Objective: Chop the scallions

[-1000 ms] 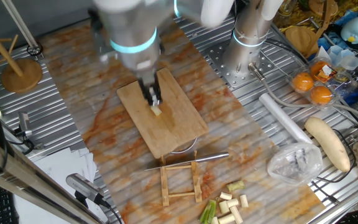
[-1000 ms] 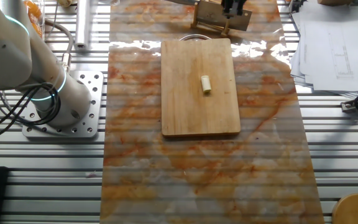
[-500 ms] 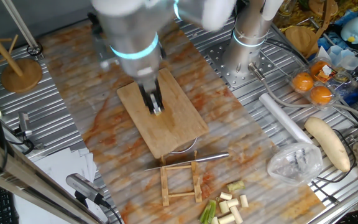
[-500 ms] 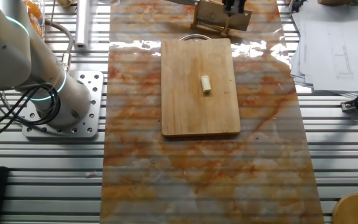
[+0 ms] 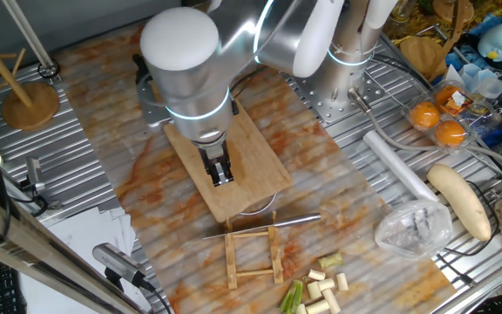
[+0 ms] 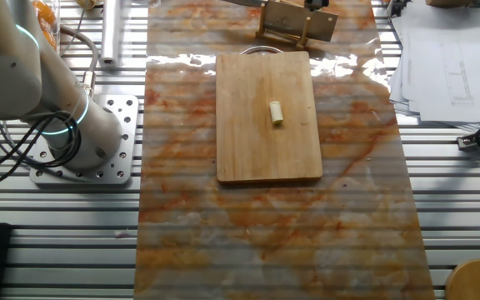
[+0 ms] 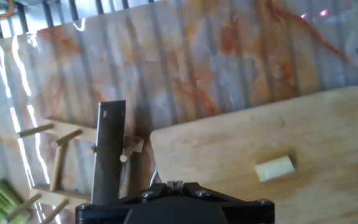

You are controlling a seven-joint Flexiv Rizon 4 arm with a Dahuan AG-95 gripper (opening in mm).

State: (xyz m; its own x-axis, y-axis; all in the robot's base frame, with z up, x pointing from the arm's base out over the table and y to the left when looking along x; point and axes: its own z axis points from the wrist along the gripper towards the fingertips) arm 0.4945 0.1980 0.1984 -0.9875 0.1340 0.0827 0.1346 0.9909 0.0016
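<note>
One short pale scallion piece (image 6: 277, 112) lies on the wooden cutting board (image 6: 248, 146); the hand view shows the same scallion piece (image 7: 275, 168) right of centre on the board (image 7: 272, 127). In one fixed view the arm hides it. My gripper (image 5: 223, 177) hangs over the board's (image 5: 260, 157) end nearest the knife rack, and its fingers look pressed together with nothing between them. In the hand view the gripper (image 7: 176, 184) sits at the bottom edge. A pile of cut scallions (image 5: 321, 288) lies beyond the rack.
A knife (image 5: 264, 225) rests across a small wooden rack (image 5: 251, 257), its blade (image 7: 107, 155) just in front of the board. A long white radish (image 5: 460, 199), plastic bag (image 5: 412, 228), white roll (image 5: 399, 166) and oranges (image 5: 438, 122) lie to the right. A wooden stand (image 5: 29, 100) is far left.
My gripper has moved off the scallion piece toward the board's rack end. The piece has stayed where it lay on the board.
</note>
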